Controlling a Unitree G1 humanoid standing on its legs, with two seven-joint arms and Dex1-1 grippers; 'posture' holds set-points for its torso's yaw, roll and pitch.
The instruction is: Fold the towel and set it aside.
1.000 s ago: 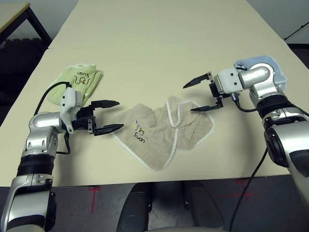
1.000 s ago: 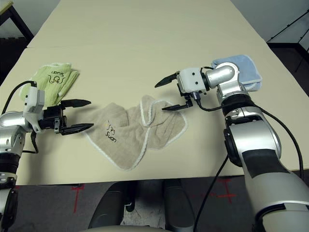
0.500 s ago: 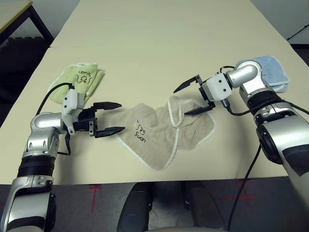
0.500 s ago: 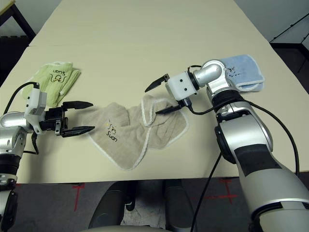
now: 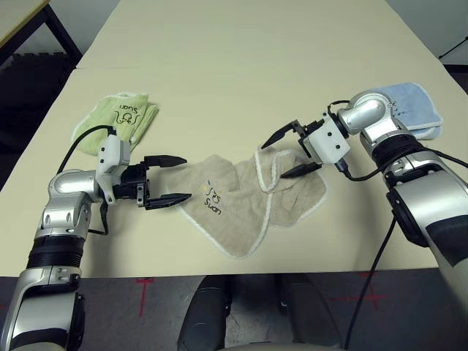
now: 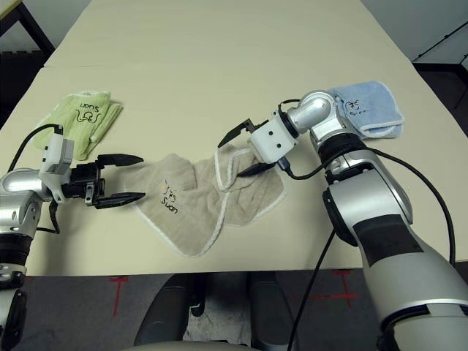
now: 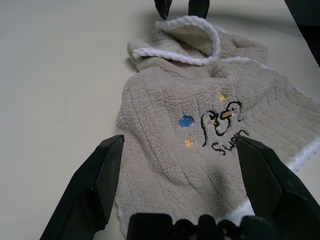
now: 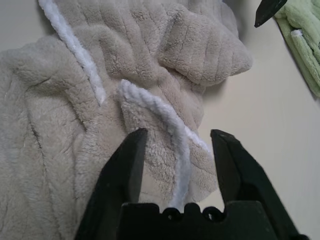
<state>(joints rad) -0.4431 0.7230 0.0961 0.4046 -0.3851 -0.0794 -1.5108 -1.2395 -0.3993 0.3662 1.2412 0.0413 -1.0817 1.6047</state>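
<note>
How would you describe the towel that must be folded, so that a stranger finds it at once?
On the pale table, look at the near edge, midway between the two arms. The beige towel lies there crumpled, with white trim and a small dark logo. The green towel and the blue towel lie folded, farther back at the sides.

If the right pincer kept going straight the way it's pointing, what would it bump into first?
Most likely the beige towel. The right pincer points down at its raised corner fold, with the white trim running between the open fingers.
</note>
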